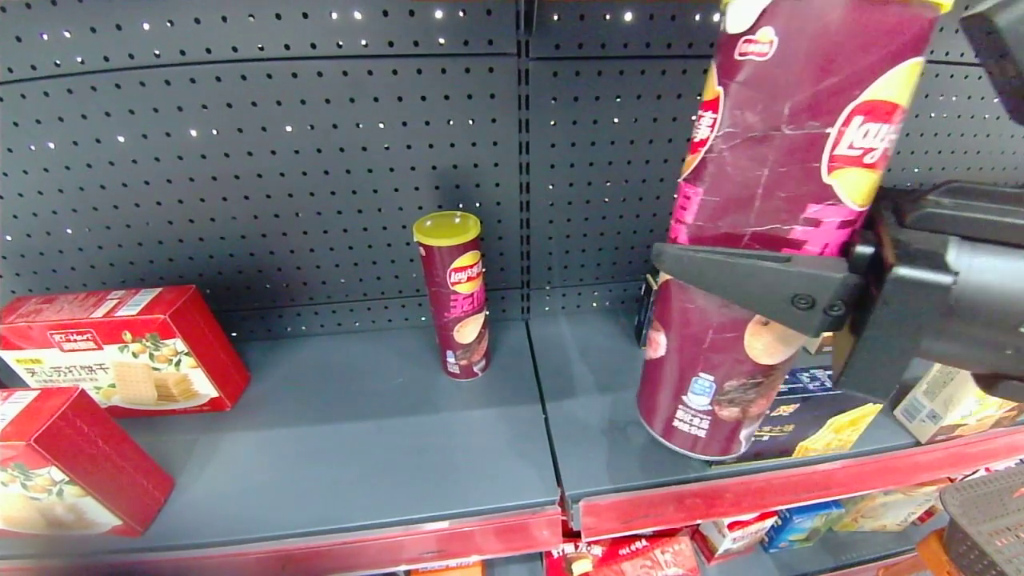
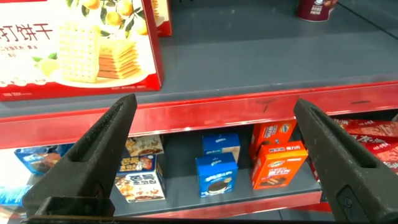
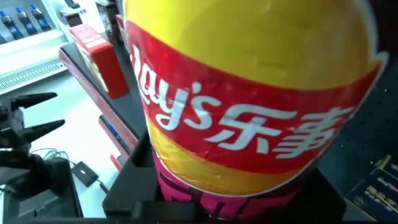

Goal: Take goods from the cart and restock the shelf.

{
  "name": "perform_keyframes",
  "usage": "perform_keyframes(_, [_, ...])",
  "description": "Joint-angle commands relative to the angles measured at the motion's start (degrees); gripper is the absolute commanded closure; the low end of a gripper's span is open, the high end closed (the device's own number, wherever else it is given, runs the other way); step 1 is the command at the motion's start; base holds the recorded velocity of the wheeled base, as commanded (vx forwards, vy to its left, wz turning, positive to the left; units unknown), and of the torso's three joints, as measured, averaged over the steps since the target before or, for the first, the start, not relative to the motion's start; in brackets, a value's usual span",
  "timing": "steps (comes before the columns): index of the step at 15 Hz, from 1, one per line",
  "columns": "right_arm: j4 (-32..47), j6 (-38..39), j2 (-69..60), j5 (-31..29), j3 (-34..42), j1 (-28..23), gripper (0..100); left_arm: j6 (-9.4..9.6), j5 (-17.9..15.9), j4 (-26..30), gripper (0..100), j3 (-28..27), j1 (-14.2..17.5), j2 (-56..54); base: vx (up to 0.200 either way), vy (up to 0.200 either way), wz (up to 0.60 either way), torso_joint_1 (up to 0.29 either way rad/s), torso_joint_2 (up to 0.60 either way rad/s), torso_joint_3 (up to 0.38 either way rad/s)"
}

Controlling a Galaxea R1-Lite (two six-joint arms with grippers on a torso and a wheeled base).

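Bare shelf [image 1: 360, 448] lies open between red boxes [image 1: 120, 352] and standing can [image 1: 458, 296].

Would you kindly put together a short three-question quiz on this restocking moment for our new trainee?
1. True or false: the jaws of the right gripper are shut on a purple chip can.
2. What stands upright near the middle of the shelf?
A) a blue cookie box
B) a second chip can with a yellow lid
C) a drinks bottle
3. Fill in the blank: the jaws of the left gripper are ____ and hold nothing.

Key: 1 true; 2 B; 3 open.
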Motion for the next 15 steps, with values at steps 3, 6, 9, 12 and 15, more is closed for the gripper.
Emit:
perform_keyframes(3, [0.0, -0.1, 5.9, -2.0, -1.8, 1.2, 100, 2.09, -0.1, 0.0, 0, 0.1, 0.0, 0.0, 0.0, 0.0, 0.0, 0.0, 0.0, 0.0])
perform_keyframes(6, [0.1, 0.0, 9.2, -6.3, -3.8, 2.1, 100, 1.47, -0.3, 0.2, 0, -0.1, -0.2, 0.0, 0.0, 0.0, 0.0, 0.0, 0.0, 0.0])
perform_keyframes(9, [0.1, 0.1, 9.6, -8.4, -3.2, 2.4, 100, 1.38, -1.5, 0.2, 0, -0.1, -0.2, 0.3, 0.0, 0.0, 0.0, 0.0, 0.0, 0.0])
perform_keyframes(12, [0.0, 0.1, 9.2, -11.2, -3.4, 3.2, 100, 2.7, -1.6, 0.3, 0, -8.8, 0.3, 5.8, 0.0, 0.0, 0.0, 0.0, 0.0, 0.0])
perform_keyframes(15, [0.0, 0.1, 9.1, -12.8, -3.9, 3.5, 100, 2.53, -7.1, 2.2, 0, -31.8, -3.9, 29.7, 0.0, 0.0, 0.0, 0.0, 0.0, 0.0])
